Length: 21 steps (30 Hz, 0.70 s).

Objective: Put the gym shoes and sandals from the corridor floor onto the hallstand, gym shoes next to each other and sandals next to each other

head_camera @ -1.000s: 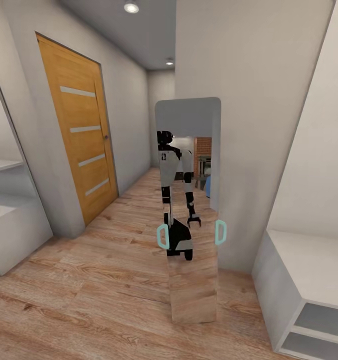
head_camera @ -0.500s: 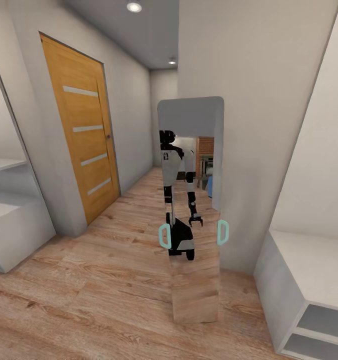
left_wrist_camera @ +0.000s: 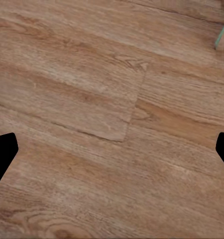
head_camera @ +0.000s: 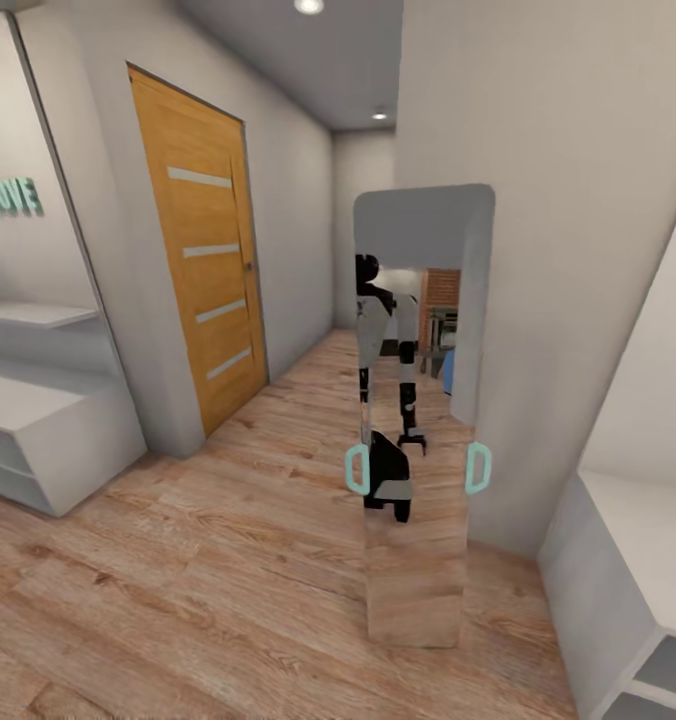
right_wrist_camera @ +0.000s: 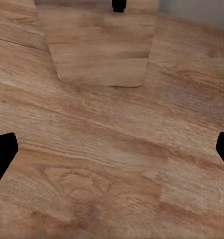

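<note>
Running the full length of the corridor, the corridor floor (head_camera: pixel 208 560) is light brown wood-grain plank, bare of footwear in all three views. At the left edge of the head view stands the hallstand (head_camera: pixel 53 425), a light-grey unit with a long bench top, low shelf levels under it and a wall shelf above; teal lettering (head_camera: pixel 13 195) sits on the wall over that shelf. Just right of the unit, past a grey wall corner, an orange wooden door (head_camera: pixel 203 270) with four pale horizontal strips is shut. Farther along, the passage narrows toward a far wall under two ceiling spotlights. Near the centre a tall floor mirror (head_camera: pixel 423 400) leans against the right wall, with two teal handles on its sides; the glass reflects the robot with its arms hanging low. At the near right a smaller white bench unit (head_camera: pixel 618 560) occupies the corner. In the left wrist view the left gripper (left_wrist_camera: pixel 112 154) hangs above bare planks, its two black fingertips at opposite picture edges: spread wide, nothing between them. In the right wrist view the right gripper (right_wrist_camera: pixel 112 154) shows the same wide spread and carries nothing; beyond it the mirror's foot rests on the planks.
</note>
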Available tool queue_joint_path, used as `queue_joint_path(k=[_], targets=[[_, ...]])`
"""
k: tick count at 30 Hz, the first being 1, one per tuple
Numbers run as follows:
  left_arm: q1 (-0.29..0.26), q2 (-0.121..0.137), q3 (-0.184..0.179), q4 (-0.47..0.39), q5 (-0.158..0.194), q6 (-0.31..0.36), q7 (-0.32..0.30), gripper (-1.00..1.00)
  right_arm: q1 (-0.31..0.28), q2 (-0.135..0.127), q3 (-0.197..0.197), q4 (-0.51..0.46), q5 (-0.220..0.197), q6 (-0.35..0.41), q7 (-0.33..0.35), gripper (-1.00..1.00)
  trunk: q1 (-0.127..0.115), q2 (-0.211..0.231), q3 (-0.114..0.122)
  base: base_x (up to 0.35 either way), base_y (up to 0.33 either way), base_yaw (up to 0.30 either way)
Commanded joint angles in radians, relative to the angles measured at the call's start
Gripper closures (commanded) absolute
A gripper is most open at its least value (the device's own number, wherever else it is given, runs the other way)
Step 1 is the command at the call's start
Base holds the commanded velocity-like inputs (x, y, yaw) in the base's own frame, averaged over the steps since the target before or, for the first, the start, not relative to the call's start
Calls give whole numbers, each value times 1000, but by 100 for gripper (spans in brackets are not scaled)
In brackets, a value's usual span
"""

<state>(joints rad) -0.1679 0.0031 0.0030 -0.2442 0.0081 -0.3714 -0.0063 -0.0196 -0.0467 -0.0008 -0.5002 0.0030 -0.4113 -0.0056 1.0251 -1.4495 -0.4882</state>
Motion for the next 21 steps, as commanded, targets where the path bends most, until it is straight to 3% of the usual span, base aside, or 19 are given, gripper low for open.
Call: queue_joint_path(k=[1, 21], targets=[[-5, -2, 1, 0, 3, -3, 0, -100, 0, 0, 0, 0, 0, -3, -1, -100, 0, -1, -2, 0, 0, 214], [-11, 4, 5, 6, 13, -6, -6, -100, 0, -2, -14, -3, 0, -3, -1, -100, 0, -1, -25, 0, 0, 216]])
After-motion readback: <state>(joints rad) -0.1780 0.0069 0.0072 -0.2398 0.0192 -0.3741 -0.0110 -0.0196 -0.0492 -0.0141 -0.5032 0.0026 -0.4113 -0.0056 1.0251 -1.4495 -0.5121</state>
